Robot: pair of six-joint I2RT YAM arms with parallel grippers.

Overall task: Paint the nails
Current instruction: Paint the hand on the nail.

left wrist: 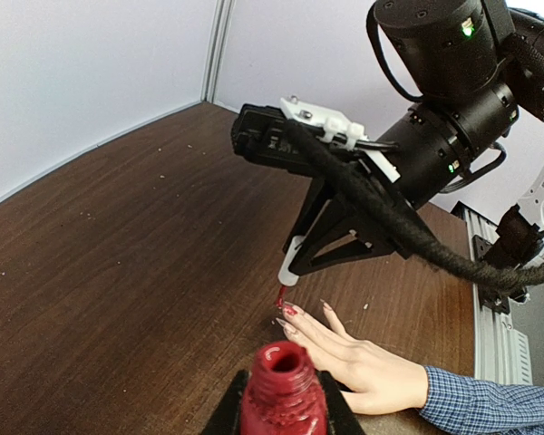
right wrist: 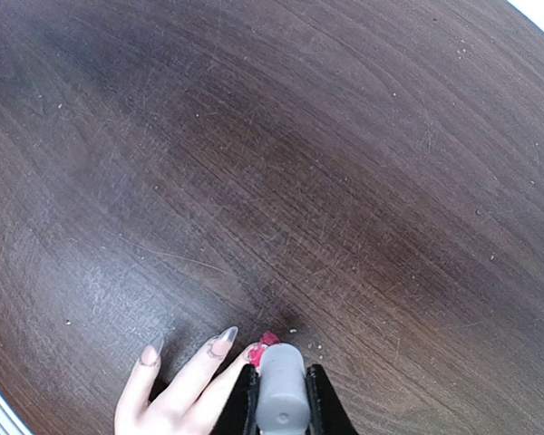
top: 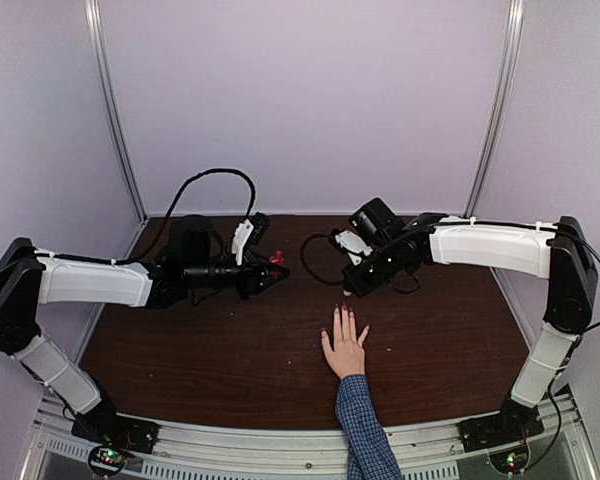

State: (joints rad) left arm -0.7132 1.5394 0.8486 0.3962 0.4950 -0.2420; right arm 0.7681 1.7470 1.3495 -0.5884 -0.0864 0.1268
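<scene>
the right gripper pinches a white-capped brush over dark red nails; the left gripper clamps an open red glass polish bottle.

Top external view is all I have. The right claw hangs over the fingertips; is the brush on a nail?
Observer: Left wrist view: the brush tip, red, sits right at a red nail; contact unclear.
Operator: Any nails unpainted?
Observer: Right wrist view: two bare nails beside the right claw.
Operator: Bottle capped?
Observer: No. The left claw is shut on the polish bottle, upright, neck open.
</scene>
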